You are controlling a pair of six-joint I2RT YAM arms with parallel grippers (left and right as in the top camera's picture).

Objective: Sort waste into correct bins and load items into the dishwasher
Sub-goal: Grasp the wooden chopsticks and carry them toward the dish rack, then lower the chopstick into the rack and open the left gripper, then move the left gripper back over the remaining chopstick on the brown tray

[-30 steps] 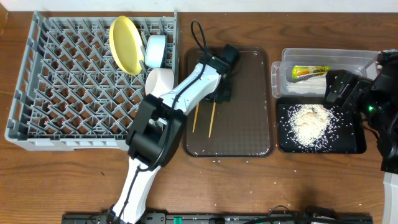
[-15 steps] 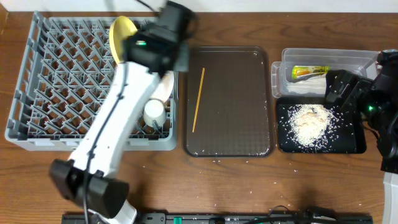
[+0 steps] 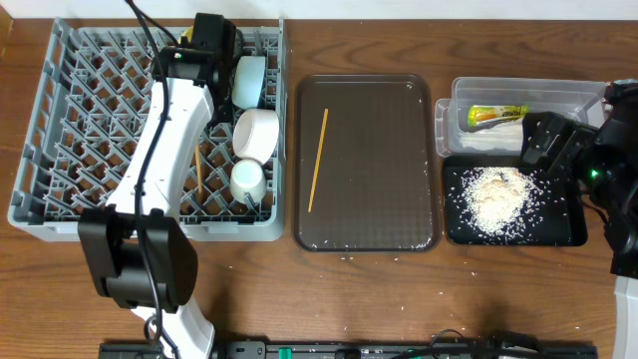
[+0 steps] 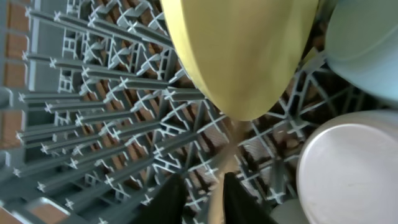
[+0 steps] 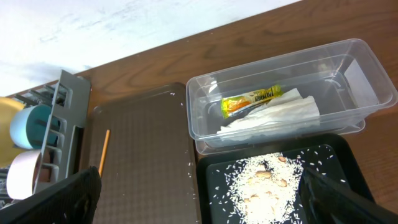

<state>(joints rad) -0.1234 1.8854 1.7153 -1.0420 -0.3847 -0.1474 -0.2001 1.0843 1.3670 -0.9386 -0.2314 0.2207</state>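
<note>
Since a second ago: left arm (image 3: 164,140) gone from tray (image 3: 384,199) to rack (image 3: 90,120). One chopstick went with it, its mate stayed put. Right tool (image 5: 199,180) unmoved.

Rack chopstick (image 3: 197,172) shows beside the arm in the overhead view, foreshortened, so likely standing tilted among the pegs. In the wrist view it sits between the fingers of the left tool (image 4: 202,186), below the plate (image 4: 242,50) rim. Fingers are narrow about it, but whether pinching or just let go, cannot tell.

Tray chopstick (image 3: 318,160) lies flat in the tray's left half, long axis far-to-near, far end leaning slightly right. It is to the right of the left tool, across the rack wall (white bowl (image 3: 256,132) and cup (image 3: 246,181) stand between). Left arm is clearly nearer. Right tool hangs wide open by the black bin (image 3: 568,227), with the tub (image 3: 588,95) just beyond.

Judgement: next pick is that chopstick, fingers set across its length. Waste looks sorted: wrapper (image 3: 496,114) in tub, rice (image 3: 493,194) in bin.
</note>
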